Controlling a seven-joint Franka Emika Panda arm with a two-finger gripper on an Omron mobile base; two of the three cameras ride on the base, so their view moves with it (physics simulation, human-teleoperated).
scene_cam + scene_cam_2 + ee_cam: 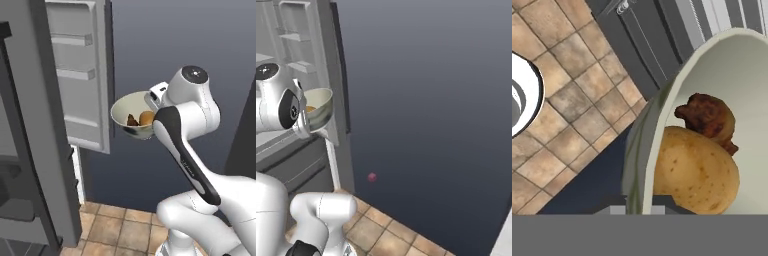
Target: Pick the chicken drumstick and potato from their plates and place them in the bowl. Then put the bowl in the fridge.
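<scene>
The arm holds the bowl (pixel 131 113) raised in the air, well above the tiled floor (pixel 117 227), beside the open door of the fridge (pixel 82 75). The gripper (pixel 151 102) is closed tight on the bowl's rim at the side nearest the arm; its fingertips themselves are hidden behind the rim and the hand, so the exact contact cannot be made out. In the left base view the bowl hangs just left of the hand, tilted, with its mouth turned up and toward the camera.

Inside the bowl lie the potato (pixel 146 118) and the chicken drumstick (pixel 132 120), touching each other at the low part of the bowl. In the hand view the potato (pixel 694 170) sits nearest the gripped rim, with the chicken drumstick (pixel 708 117) just beyond it against the inner wall of the bowl (pixel 747 85).

In the right base view the bowl (pixel 320 106) is near the fridge door's edge, with the door shelves (pixel 298 65) behind it. A small red ball (pixel 372 176) shows lower down and to the right, well apart from the bowl.
</scene>
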